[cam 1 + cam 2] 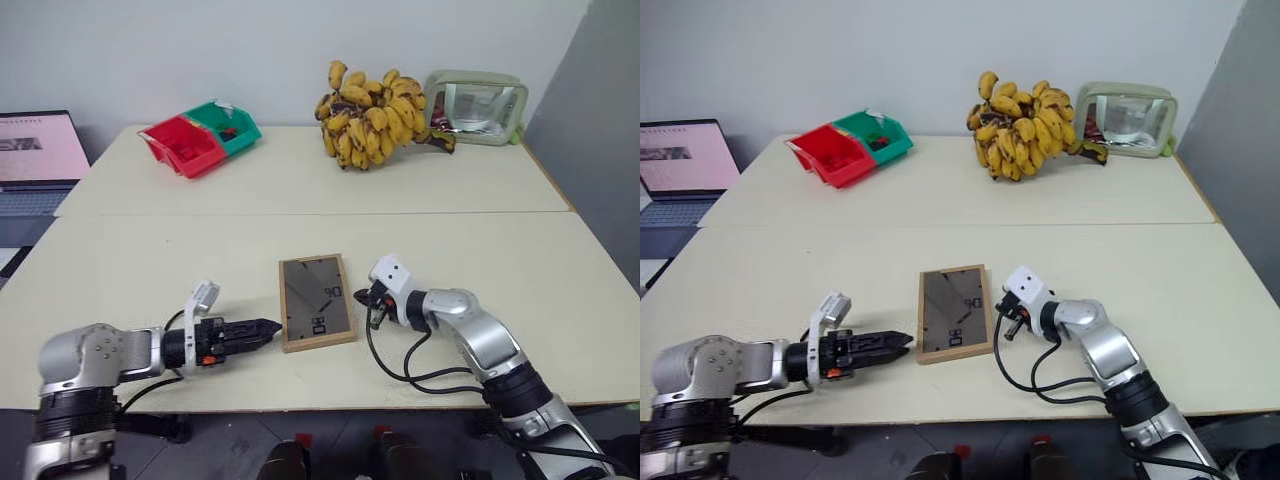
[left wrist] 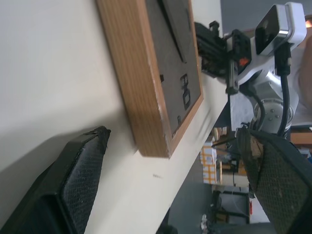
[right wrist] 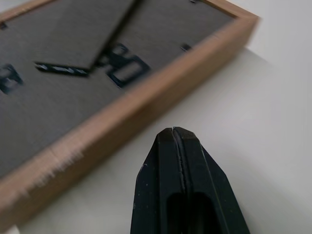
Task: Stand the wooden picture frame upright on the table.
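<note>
Left gripper (image 1: 268, 327) low over the worktop (image 1: 120, 270), jaws spread wide, holding nothing, tips just beside the left edge of the wooden picture frame (image 1: 316, 301). Frame lies flat near the worktop's front edge, dark back panel facing up, between the two grippers. Right gripper (image 1: 362, 296) pinched fully together, empty, tip just beside the frame's right edge. Contact there cannot be told.

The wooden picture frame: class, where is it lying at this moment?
The wooden picture frame lies flat, dark back up, near the table's front edge, between the left pincer and the right pincer.
</note>
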### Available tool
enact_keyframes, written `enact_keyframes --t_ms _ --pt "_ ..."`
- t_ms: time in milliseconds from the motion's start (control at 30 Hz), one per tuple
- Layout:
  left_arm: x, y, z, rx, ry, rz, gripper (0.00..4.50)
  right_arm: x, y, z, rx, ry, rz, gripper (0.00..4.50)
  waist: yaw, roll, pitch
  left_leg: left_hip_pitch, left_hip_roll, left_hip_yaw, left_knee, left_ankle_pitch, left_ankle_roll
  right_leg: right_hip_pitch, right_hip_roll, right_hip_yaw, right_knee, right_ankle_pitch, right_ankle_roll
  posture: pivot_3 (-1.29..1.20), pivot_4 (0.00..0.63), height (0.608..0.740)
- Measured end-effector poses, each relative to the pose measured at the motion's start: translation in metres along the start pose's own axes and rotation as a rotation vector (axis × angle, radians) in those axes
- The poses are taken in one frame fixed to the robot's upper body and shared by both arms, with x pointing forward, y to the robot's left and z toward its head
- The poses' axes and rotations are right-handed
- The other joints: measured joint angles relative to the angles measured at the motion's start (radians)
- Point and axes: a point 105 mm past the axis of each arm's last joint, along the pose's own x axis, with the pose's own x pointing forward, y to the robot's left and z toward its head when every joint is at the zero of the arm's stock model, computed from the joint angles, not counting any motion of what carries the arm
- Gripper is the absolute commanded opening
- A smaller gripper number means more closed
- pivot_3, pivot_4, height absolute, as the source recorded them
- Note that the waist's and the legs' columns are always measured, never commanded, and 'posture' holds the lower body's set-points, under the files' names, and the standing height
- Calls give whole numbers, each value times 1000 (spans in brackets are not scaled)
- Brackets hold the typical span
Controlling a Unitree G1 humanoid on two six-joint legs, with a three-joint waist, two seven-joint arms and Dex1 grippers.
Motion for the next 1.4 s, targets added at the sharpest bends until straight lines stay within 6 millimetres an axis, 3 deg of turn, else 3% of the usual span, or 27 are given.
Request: enact_keyframes --t_ms 300,700,833,933,1000,1033,1133,1233,1267,1400 --pt "29 -5 1 13 -17 -49 4465 8 10 2 11 1 18 0 31 4 -5 5 -4 -1 0 0 0 12 -4 -2 -11 1 4 0 150 740" --pt "36 3 7 -30 -33 -19 2292 4 4 -2 6 12 -17 0 23 4 -5 3 -3 -1 0 0 0 11 -4 -2 -15 2 5 0 150 740" --pt "45 -5 13 -28 -59 -49 1429 3 4 -2 9 8 -24 0 25 3 -5 1 -3 -2 0 0 0 10 -4 -3 -16 3 6 0 150 740" --pt "57 -20 17 4 -71 -86 1208 -7 -1 -4 13 16 -45 0 29 2 -5 -1 -4 -2 1 0 0 9 -6 -3 -17 3 7 0 150 740" --pt "68 -30 22 3 -89 -112 1208 -20 -7 -11 -17 42 -50 354 30 0 -3 -2 -5 -2 1 0 0 9 -7 -3 -17 4 8 0 150 740" --pt "73 -38 31 15 -106 -119 1208 -35 -19 -15 -16 59 -73 406 29 -3 -2 -3 -5 -3 2 0 0 9 -7 -4 -17 4 8 0 150 740" --pt "75 -54 50 51 -160 -130 1208 -63 -45 -19 19 81 -139 1103 26 -5 0 -3 -5 -2 2 0 0 8 -7 -4 -17 4 8 0 150 740" --pt "72 -80 76 167 -221 -151 1208 -92 -72 4 75 18 -173 1555 14 -6 1 -3 -5 1 1 0 0 7 -5 -2 -17 4 8 0 150 740" --pt "70 -88 84 216 -237 -154 1208 -99 -78 22 100 -38 -166 1555 5 -6 1 -3 -5 1 0 0 0 6 -5 -1 -17 4 8 0 150 740" --pt "62 -108 102 373 -284 -162 1208 -118 -82 92 148 -258 -68 2359 -5 -5 1 -3 -3 1 -1 0 0 5 0 -1 -17 4 7 0 150 740"
